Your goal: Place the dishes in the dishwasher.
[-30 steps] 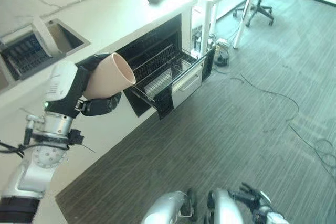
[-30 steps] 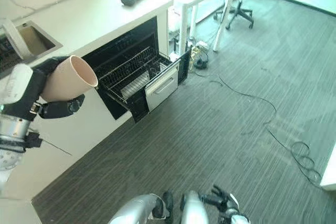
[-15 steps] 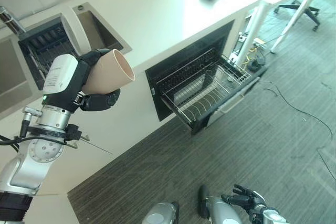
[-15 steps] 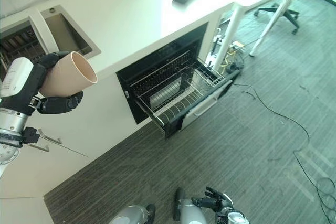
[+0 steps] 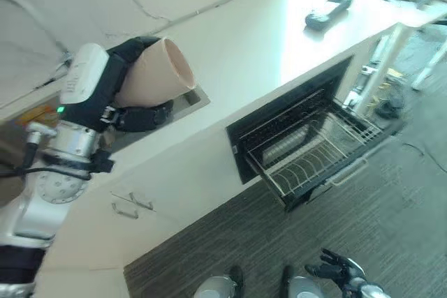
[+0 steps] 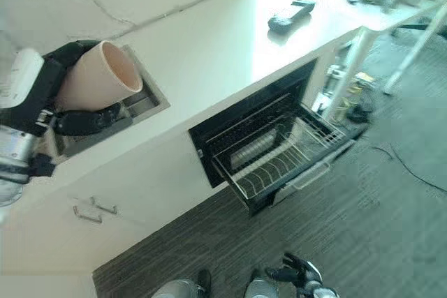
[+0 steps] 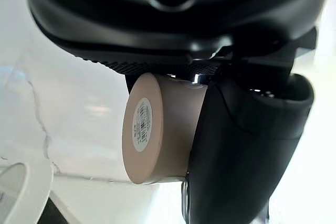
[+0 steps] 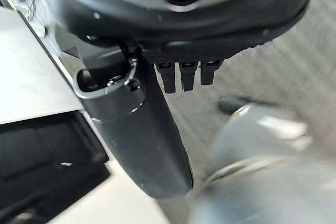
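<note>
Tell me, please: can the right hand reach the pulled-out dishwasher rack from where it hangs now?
Probably not yet. The right hand hangs low with relaxed fingers, apart from the dishwasher rack. Nothing blocks the way, but open floor lies between them.

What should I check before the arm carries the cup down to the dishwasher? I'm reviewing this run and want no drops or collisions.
1. Grip: left hand has its fingers curled round the beige cup; ok.
2. Cup attitude: it lies tilted, mouth toward the dishwasher side; cannot tell if anything is inside.
3. Dishwasher: door open, wire rack pulled out; ok.
4. Rack space: its wires look bare of dishes; ok.
5. Distance: the cup is held high above the counter, away from the rack; not ok for release yet.
6. Right hand: hanging beside the leg, fingers relaxed, holding nothing; ok.
</note>
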Controlling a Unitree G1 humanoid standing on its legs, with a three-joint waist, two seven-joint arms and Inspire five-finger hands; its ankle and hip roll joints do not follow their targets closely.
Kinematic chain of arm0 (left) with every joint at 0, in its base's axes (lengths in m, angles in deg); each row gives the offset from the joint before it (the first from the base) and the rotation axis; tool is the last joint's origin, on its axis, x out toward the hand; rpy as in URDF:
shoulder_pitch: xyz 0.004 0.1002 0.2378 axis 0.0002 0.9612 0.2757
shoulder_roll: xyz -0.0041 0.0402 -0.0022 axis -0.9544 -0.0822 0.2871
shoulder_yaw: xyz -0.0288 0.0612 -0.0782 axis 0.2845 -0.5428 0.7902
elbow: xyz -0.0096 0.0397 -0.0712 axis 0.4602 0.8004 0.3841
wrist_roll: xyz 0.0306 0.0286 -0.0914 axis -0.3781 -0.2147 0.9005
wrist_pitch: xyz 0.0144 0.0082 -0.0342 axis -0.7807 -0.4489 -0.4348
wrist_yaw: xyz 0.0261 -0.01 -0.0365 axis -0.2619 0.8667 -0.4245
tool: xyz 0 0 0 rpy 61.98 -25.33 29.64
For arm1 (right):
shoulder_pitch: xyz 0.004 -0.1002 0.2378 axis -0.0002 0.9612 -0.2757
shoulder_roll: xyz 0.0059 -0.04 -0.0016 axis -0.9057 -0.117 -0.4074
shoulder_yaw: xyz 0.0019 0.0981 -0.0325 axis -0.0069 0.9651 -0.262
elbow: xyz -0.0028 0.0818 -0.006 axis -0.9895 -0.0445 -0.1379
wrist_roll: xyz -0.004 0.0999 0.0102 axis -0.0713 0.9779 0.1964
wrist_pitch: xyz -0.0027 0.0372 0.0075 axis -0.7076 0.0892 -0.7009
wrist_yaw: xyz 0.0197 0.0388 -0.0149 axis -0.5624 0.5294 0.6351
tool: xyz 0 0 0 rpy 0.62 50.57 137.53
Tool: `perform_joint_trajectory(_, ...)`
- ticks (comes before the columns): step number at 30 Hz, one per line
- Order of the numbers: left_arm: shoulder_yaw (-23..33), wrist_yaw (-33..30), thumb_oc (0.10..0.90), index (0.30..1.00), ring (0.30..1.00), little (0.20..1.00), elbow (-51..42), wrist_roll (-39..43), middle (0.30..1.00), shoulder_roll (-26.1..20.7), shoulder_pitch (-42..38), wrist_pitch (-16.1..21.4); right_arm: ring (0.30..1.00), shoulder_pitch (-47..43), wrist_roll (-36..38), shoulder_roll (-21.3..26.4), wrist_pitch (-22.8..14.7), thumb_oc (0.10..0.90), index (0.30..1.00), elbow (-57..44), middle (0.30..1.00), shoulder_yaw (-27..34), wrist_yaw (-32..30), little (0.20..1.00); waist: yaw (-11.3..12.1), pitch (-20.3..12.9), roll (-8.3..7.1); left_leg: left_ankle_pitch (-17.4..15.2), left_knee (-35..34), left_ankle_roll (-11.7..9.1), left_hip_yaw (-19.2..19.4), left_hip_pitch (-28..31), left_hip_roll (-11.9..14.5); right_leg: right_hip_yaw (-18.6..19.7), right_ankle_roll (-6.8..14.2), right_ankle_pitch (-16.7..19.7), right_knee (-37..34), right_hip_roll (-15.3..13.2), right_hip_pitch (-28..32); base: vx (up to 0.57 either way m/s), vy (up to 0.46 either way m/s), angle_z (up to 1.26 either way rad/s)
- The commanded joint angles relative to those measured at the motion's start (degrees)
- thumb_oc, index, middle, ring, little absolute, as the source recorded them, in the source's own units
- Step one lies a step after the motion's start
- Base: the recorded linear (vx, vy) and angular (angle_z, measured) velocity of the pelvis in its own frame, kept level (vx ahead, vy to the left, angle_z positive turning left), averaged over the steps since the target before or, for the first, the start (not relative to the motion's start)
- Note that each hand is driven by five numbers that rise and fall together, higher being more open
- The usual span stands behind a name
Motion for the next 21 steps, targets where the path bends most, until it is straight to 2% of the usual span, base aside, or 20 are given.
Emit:
perform_joint_trajectory(1, 6.80, -2.55, 0.400, 0.300, 0.300, 0.300, -1.45, -2.27, 0.300, -0.22, -2.35, 5.35, 0.900, -2.52, 1.33, 0.42, -3.03, 0.800, 0.900, -1.72, 0.900, 0.47, -1.99, 0.900, -0.58, -1.25, 0.82, -7.08, 8.46, 2.27, -2.94, -0.64, -3.27, 1.40, 0.91, -4.25, 2.21, 3.02, 1.11, 0.07, 0.089, 0.07)
perform_joint_trajectory(2, 6.81, -3.41, 0.400, 0.300, 0.300, 0.300, -2.02, -4.42, 0.300, 0.94, -1.06, 5.76, 0.900, -2.65, 1.02, 0.19, -2.83, 0.800, 0.900, -2.37, 0.900, 0.48, -2.43, 0.900, -0.29, -1.25, 1.13, -6.76, 8.46, 2.24, -4.33, -1.19, -3.57, 1.37, 0.82, -4.07, 2.21, 4.05, 1.33, 0.07, 0.129, -0.35)
perform_joint_trajectory(3, 6.08, -4.96, 0.400, 0.300, 0.300, 0.300, -2.73, -7.72, 0.300, 1.69, -0.78, 5.64, 0.900, -2.89, -0.83, -0.38, -2.87, 0.800, 0.900, -4.73, 0.900, 1.00, -2.03, 0.900, -0.24, -0.34, 1.44, -7.80, 8.46, 3.47, -4.42, -0.83, -2.99, -0.12, 1.71, -2.82, 6.74, 4.64, 0.85, 0.01, 0.083, -0.18)
perform_joint_trajectory(4, 5.40, -5.13, 0.400, 0.300, 0.300, 0.300, -3.16, -8.77, 0.300, 1.39, -1.70, 4.44, 0.900, -2.73, -2.11, -0.95, -3.27, 0.800, 0.900, -6.27, 0.900, 0.66, -1.56, 0.900, -0.59, 0.82, 1.21, -8.18, 8.46, 4.79, -5.41, -0.63, -2.99, 0.98, 3.54, -1.27, 17.34, 2.68, -3.41, -0.02, -0.046, 0.04)
perform_joint_trajectory(5, 4.24, -4.73, 0.400, 0.300, 0.300, 0.300, -3.37, -9.70, 0.300, 1.47, -3.54, 2.99, 0.900, -2.34, -3.89, -1.65, -4.03, 0.800, 0.900, -7.52, 0.900, 0.05, -0.67, 0.900, -0.41, 1.68, 0.26, -7.95, 8.46, 5.41, -6.64, -0.40, -3.56, 1.78, 4.40, -0.61, 20.10, -0.47, -4.81, -0.01, -0.227, 0.40)
perform_joint_trajectory(7, 3.40, -4.63, 0.400, 0.300, 0.300, 0.300, -3.78, -10.88, 0.300, 1.55, -5.04, 1.08, 0.900, -2.98, -3.98, -2.03, -4.84, 0.800, 0.900, -7.36, 0.900, -1.08, 1.29, 0.900, -0.30, 2.09, 0.30, -8.60, 8.46, 5.50, -8.26, 0.67, -2.92, 3.90, 4.33, 0.43, 11.54, -3.62, -2.01, 0.01, -0.455, 0.83)
perform_joint_trajectory(8, 2.34, -6.03, 0.400, 0.300, 0.300, 0.300, -3.24, -10.28, 0.300, -0.19, -6.47, -0.55, 0.900, -4.21, -2.69, -2.28, -4.67, 0.800, 0.900, -7.47, 0.900, -2.07, 3.96, 0.900, -0.22, 2.27, 0.72, -8.78, 8.46, 4.91, -10.25, 0.64, -1.71, 7.68, 5.54, 3.18, 3.58, -6.32, -0.20, -0.08, -0.809, 1.19)
perform_joint_trajectory(9, 2.56, -6.46, 0.400, 0.300, 0.300, 0.300, -2.79, -8.10, 0.300, -2.57, -6.77, -1.16, 0.900, -5.00, -1.07, -2.71, -2.80, 0.800, 0.900, -7.84, 0.900, -2.72, 6.81, 0.900, 0.52, 1.93, 0.69, -8.69, 8.46, 3.68, -11.48, 0.36, 0.27, 9.66, 6.99, 4.00, 2.21, -8.23, 0.39, -0.17, -1.298, 0.74)
perform_joint_trajectory(10, 3.93, -6.60, 0.400, 0.300, 0.300, 0.300, -3.24, -5.66, 0.300, -4.73, -5.52, -2.03, 0.900, -5.10, 0.65, -2.97, -0.59, 0.800, 0.900, -8.67, 0.900, -3.69, 10.29, 0.900, 1.08, 1.10, 0.57, -8.10, 8.46, 1.55, -13.52, -0.12, 4.93, 10.69, 8.22, 1.99, 2.21, -8.08, 0.94, -0.14, -1.289, 0.73)
perform_joint_trajectory(11, 5.05, -6.15, 0.400, 0.300, 0.300, 0.300, -3.88, -5.13, 0.300, -4.67, -4.42, -2.55, 0.900, -4.70, 0.28, -2.90, -0.01, 0.800, 0.900, -9.07, 0.900, -4.37, 11.80, 0.900, 0.88, 0.74, 0.44, -7.24, 8.46, -0.16, -14.20, -0.67, 7.69, 10.52, 8.09, -0.22, 2.21, -6.54, 1.42, -0.11, -1.186, 0.67)
perform_joint_trajectory(13, 6.69, -5.80, 0.400, 0.300, 0.300, 0.300, -5.07, -3.89, 0.300, -3.63, -2.13, -4.09, 0.900, -4.22, -2.25, -2.35, 0.30, 0.800, 0.900, -9.21, 0.900, -5.50, 13.51, 0.900, 0.66, -0.10, 0.54, -4.80, 8.46, -3.24, -15.36, -2.95, 12.89, 8.48, 6.90, -2.35, 2.21, -4.51, 1.35, -0.12, -0.782, 0.52)
perform_joint_trajectory(14, 7.49, -5.31, 0.400, 0.300, 0.300, 0.300, -6.15, -3.46, 0.300, -2.92, -1.49, -4.69, 0.900, -3.86, -2.07, -1.79, 0.74, 0.800, 0.900, -9.97, 0.900, -6.22, 12.78, 0.900, 0.42, -0.22, 0.90, -2.74, 8.46, -4.57, -15.27, -4.78, 14.62, 7.81, 5.37, -3.56, 2.21, -2.76, 1.09, -0.17, -0.640, 0.09)
perform_joint_trajectory(15, 7.80, -4.35, 0.400, 0.300, 0.300, 0.300, -6.44, -3.73, 0.300, -2.26, -1.64, -4.15, 0.900, -3.29, -0.81, -1.26, 0.83, 0.800, 0.900, -10.16, 0.900, -5.98, 12.30, 0.900, -0.37, -0.39, 1.20, -1.62, 8.46, -4.60, -12.62, -5.87, 15.42, 6.53, 3.97, -4.39, 2.21, -1.52, 1.28, -0.18, -0.600, 0.28)
perform_joint_trajectory(16, 6.92, -3.29, 0.400, 0.300, 0.300, 0.300, -5.30, -3.67, 0.300, -1.47, -3.38, -2.19, 0.900, -2.47, 0.98, -0.67, 0.96, 0.800, 0.900, -10.52, 0.900, -5.29, 11.91, 0.900, -1.89, -0.42, 1.20, -1.44, 8.46, -3.95, -7.06, -5.88, 15.66, 4.35, 2.72, -5.30, 2.21, -0.58, 2.00, -0.17, -0.565, 0.61)
perform_joint_trajectory(17, 5.63, -2.00, 0.400, 0.300, 0.300, 0.300, -4.85, -4.94, 0.300, 0.09, -5.90, -2.14, 0.900, -1.31, 1.48, -0.15, 0.80, 0.800, 0.900, -10.79, 0.900, -4.71, 11.71, 0.900, -2.98, -0.54, 0.75, -2.16, 8.46, -3.18, -2.64, -5.12, 13.26, 2.18, 2.02, -5.66, 2.21, -0.43, 2.27, -0.10, -0.501, 1.16)
perform_joint_trajectory(18, 4.85, -1.66, 0.400, 0.300, 0.300, 0.300, -4.56, -5.69, 0.300, 0.99, -7.16, -2.02, 0.900, -0.80, 1.91, 0.03, 0.55, 0.800, 0.900, -10.46, 0.900, -4.64, 11.10, 0.900, -3.10, -0.73, 0.10, -3.25, 8.46, -3.25, -1.24, -4.34, 10.06, 1.76, 2.18, -6.41, 2.21, -0.75, 2.81, -0.04, -0.319, 2.22)
perform_joint_trajectory(19, 4.63, -1.64, 0.400, 0.300, 0.300, 0.300, -4.43, -5.85, 0.300, 1.09, -7.45, -2.03, 0.900, -0.75, 1.95, 0.01, 0.54, 0.800, 0.900, -10.40, 0.900, -4.59, 11.02, 0.900, -3.08, -0.71, -0.01, -3.31, 8.46, -3.14, -1.09, -4.32, 9.61, 1.64, 2.22, -6.46, 2.21, -0.91, 2.88, 0.00, -0.212, 1.78)
perform_joint_trajectory(20, 4.16, -1.29, 0.400, 0.300, 0.300, 0.300, -3.77, -6.55, 0.300, 1.66, -8.38, -1.80, 0.900, -0.59, 1.52, -0.14, 0.43, 0.800, 0.900, -9.51, 0.900, -4.58, 10.89, 0.900, -2.80, -0.74, -0.53, -4.34, 8.46, -1.92, 0.39, -4.10, 5.09, 1.11, 2.14, -6.29, 2.21, -1.15, 2.86, -0.02, -0.134, 1.07)
perform_joint_trajectory(21, 4.29, -0.94, 0.400, 0.300, 0.300, 0.300, -3.66, -6.70, 0.300, 1.82, -8.27, -1.40, 0.900, -0.57, 1.22, -0.40, 0.10, 0.800, 0.900, -8.91, 0.900, -4.90, 10.90, 0.900, -2.41, -0.82, -0.74, -5.34, 8.46, -0.87, 1.07, -3.80, 2.02, 1.36, 2.29, -6.08, 2.21, -1.08, 2.77, -0.01, -0.137, -0.09)
